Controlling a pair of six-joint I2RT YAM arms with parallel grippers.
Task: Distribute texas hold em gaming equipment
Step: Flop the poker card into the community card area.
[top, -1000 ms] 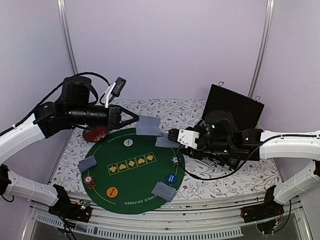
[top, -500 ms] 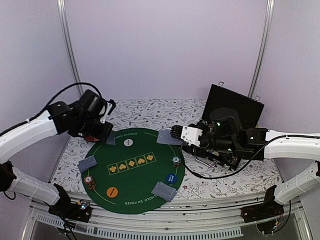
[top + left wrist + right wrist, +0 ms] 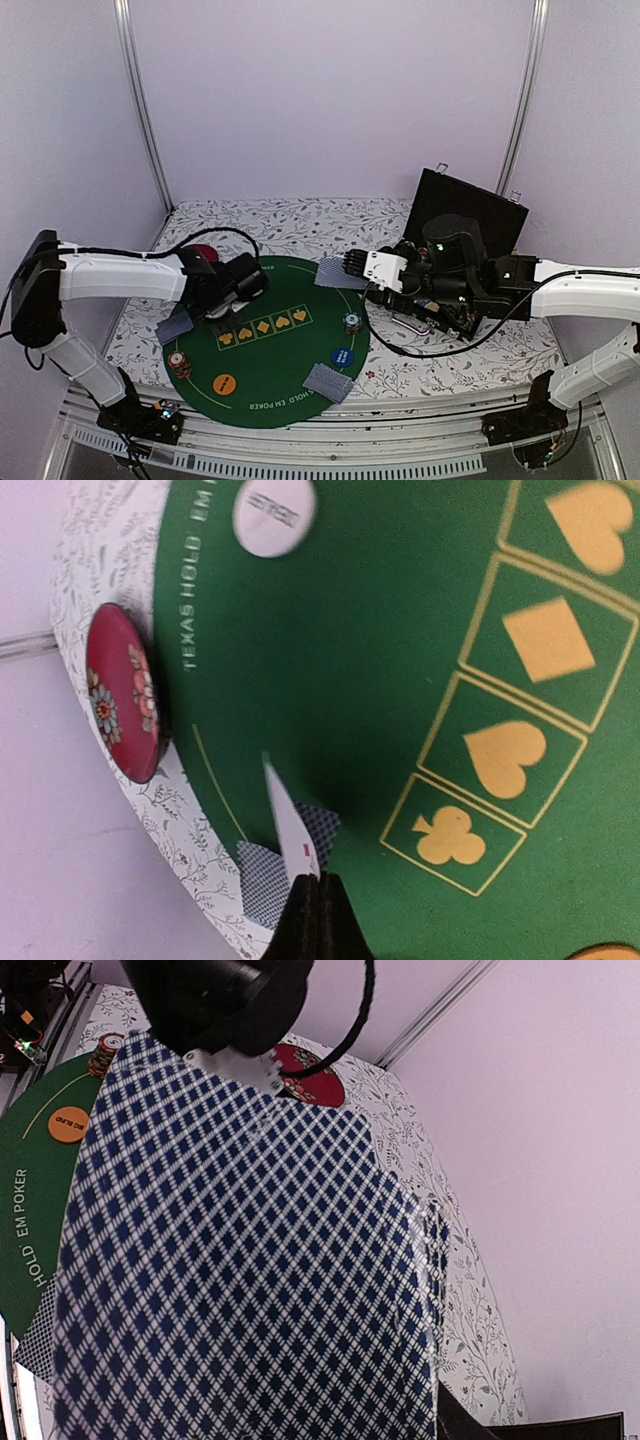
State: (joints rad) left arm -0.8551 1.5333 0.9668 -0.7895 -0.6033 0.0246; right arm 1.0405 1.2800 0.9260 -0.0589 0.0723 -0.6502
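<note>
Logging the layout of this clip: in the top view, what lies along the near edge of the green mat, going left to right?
chip stack → orange button → card pile

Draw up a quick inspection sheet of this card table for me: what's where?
Surface: round green mat on floral tablecloth.
Job's things: chip stacks, blue button, orange button, white button, card piles.
Clutter: dark red disc at the mat's edge.
Grippers: left pincer shut on single card; right pincer holds card bundle.
Cables: black cable looping over the left arm.
Surroundings: black case, pale walls.
</note>
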